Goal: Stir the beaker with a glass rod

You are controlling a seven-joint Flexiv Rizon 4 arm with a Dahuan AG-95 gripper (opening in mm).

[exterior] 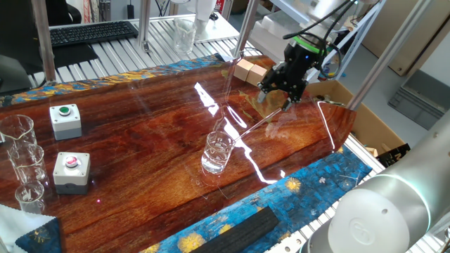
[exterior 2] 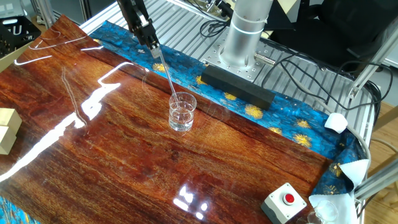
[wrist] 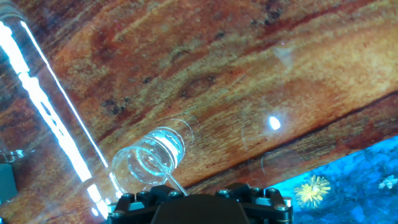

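Glass rod [exterior 2: 165,73] slants from claw [exterior 2: 153,47] into beaker [exterior 2: 182,112]

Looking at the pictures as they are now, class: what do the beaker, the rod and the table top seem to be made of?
The beaker: clear glass, seemingly; the table shows through it.
The glass rod: thin, transparent, glinting, probably glass.
The table top: reddish wood grain with a glossy finish mirroring the lights; whether lacquered wood or laminate is unclear.

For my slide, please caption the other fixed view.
Gripper holds the glass rod slanted into the beaker.
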